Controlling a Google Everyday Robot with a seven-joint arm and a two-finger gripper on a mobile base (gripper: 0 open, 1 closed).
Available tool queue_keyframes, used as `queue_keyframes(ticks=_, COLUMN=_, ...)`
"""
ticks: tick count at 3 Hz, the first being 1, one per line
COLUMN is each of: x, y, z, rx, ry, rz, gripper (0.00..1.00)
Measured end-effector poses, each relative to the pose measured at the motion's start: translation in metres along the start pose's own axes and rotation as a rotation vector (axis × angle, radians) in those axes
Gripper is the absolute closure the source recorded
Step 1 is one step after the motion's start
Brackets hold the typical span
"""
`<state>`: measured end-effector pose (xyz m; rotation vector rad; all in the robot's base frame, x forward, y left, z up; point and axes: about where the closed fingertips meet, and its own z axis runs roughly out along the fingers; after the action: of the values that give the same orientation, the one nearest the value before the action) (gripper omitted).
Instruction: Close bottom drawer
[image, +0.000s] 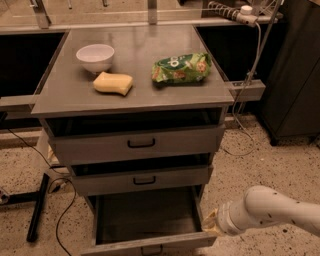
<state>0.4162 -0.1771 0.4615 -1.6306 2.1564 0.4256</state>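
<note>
Camera view. I am looking down on a grey metal cabinet (170, 97) standing mid-frame on a speckled terrazzo floor (265, 165). A tall dark unit (295, 75) is filling the upper right. A white power strip (227, 9) is lying along the top edge, its cable (255, 55) hanging down. At lower left, a black stand leg (37, 207) is resting on the floor. Dim, warm light is falling throughout. The gripper (212, 223) is sitting at lower right, by the cabinet's lowest front corner.

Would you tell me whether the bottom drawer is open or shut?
Open: the bottom drawer is pulled out, its inside showing. The gripper sits beside its front corner.
</note>
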Motion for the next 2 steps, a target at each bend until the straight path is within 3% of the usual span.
queue_keyframes(ticks=1, x=0.0373, y=0.0045, z=0.0569, rx=-0.023, ry=-0.053, rz=0.067, gripper=1.00)
queue_keyframes(ticks=2, x=0.0374, y=0.0046, z=0.0570, rx=-0.023, ry=-0.053, rz=0.067, gripper=1.00)
